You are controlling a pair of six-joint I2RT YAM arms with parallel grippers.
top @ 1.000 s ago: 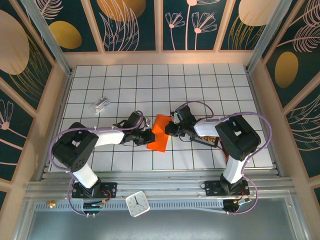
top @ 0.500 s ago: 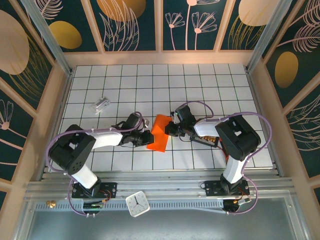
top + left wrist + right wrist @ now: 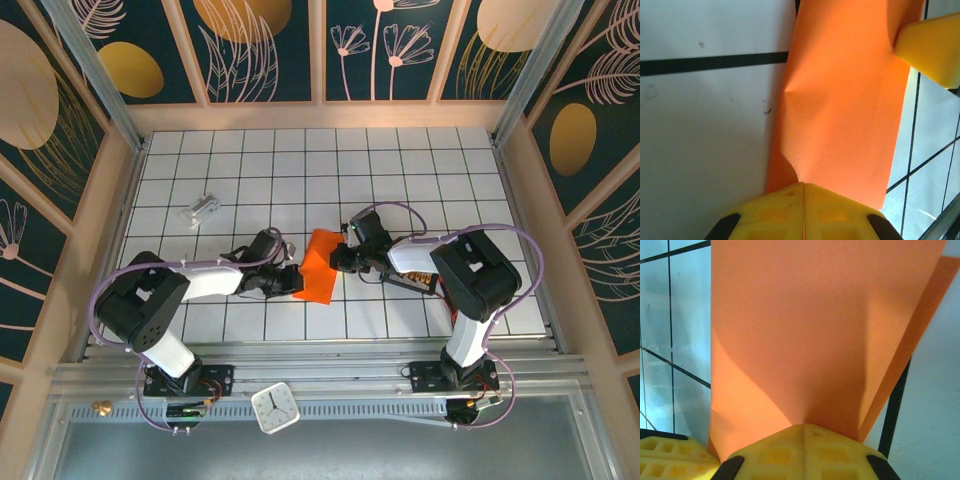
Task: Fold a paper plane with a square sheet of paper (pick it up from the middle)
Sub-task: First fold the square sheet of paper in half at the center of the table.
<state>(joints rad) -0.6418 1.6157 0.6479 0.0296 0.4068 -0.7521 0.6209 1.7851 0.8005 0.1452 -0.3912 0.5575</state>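
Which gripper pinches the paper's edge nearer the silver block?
The left gripper, on the paper's left edge; the right gripper pinches the opposite, right edge.

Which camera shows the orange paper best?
Top external: nearly the whole orange paper is in frame, outline included. The left wrist and right wrist views crop it to close-up patches, edges running out of frame.

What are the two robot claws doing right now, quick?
Left gripper: closed, pinching the orange paper.
Right gripper: closed, pinching the same orange paper.
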